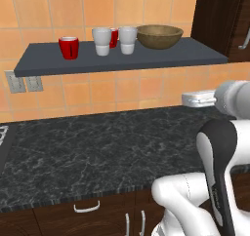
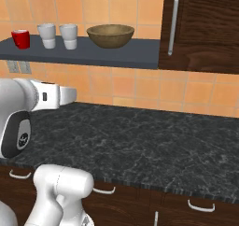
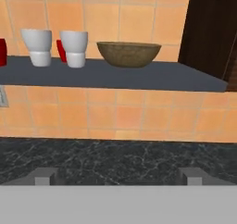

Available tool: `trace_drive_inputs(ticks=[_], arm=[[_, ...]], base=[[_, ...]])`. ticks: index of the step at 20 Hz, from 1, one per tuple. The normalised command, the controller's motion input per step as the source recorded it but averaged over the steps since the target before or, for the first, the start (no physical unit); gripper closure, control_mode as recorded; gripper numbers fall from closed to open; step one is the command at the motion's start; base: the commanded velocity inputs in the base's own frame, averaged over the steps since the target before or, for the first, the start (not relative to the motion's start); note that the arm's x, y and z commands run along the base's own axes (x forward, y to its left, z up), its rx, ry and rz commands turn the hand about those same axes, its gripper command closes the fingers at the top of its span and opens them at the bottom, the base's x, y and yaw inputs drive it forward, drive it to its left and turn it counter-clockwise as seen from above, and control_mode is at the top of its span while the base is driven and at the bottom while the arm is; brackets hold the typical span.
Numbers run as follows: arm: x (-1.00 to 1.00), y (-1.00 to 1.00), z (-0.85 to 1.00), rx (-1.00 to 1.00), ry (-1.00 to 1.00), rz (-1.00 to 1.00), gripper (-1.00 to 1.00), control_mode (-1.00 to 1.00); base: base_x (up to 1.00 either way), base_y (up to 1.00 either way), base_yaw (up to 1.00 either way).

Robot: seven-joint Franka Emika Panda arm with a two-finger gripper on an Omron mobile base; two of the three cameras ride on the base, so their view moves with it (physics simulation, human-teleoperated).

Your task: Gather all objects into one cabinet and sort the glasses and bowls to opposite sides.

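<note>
Looking across the dark shelf (image 1: 146, 59), you saw the sorting laid out along it: the wide brown bowl (image 1: 159, 36) sat alone at the end nearest the dark cabinet (image 2: 200, 29), while the cups kept to the other side. Two white cups (image 1: 102, 41) (image 1: 127, 39) stood upright side by side, just apart from the bowl, with a red mug (image 1: 114, 37) tucked behind and between them and another red mug (image 1: 69, 48) farther out toward the open end. That split read as deliberate, bowl one way and cups the other. Your tool (image 3: 118, 177) was spread wide and held nothing, hanging low over the black marbled counter (image 1: 88, 152), well short of the shelf and facing it. No brand, label or lettering could be read on any cup, the bowl or the cabinet.
</note>
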Motion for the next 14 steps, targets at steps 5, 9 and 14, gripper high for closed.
trace_drive_inputs(ticks=[5, 9, 14], arm=[[-0.30, 0.00, 0.44, 0.15, 0.00, 0.00, -1.00, -1.00], [-0.24, 0.00, 0.66, 0.16, 0.00, 0.02, -1.00, -1.00], [-0.10, 0.00, 0.31, 0.10, 0.00, 0.00, -1.00, -1.00]], base=[[0.00, 0.00, 0.00], [0.00, 0.00, 0.00], [0.00, 0.00, 0.00]])
